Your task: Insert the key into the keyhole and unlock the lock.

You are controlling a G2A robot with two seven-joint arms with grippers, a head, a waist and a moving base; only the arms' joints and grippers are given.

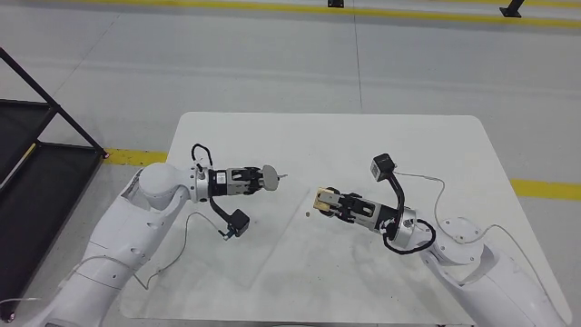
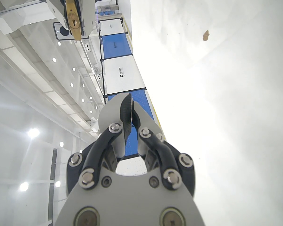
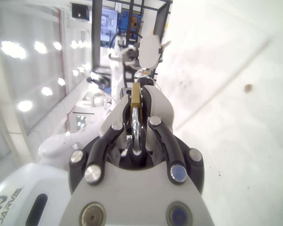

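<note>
Brass lock point(image 3: 135, 96) R gripper point(image 3: 139, 93), key point(image 3: 166, 45) L gripper point(image 2: 131, 109)

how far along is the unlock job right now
Done: both pickups. The left claw is shut on the key, and the right claw is shut on the brass padlock, both held above the table. In hand: the approach, with the keyhole facing the key across a gap. Left: inserting the key and turning it.

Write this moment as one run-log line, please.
left gripper: shut on small silver metal key | right gripper: shut on brass padlock | key apart from keyhole, not inserted | both above white table
</note>
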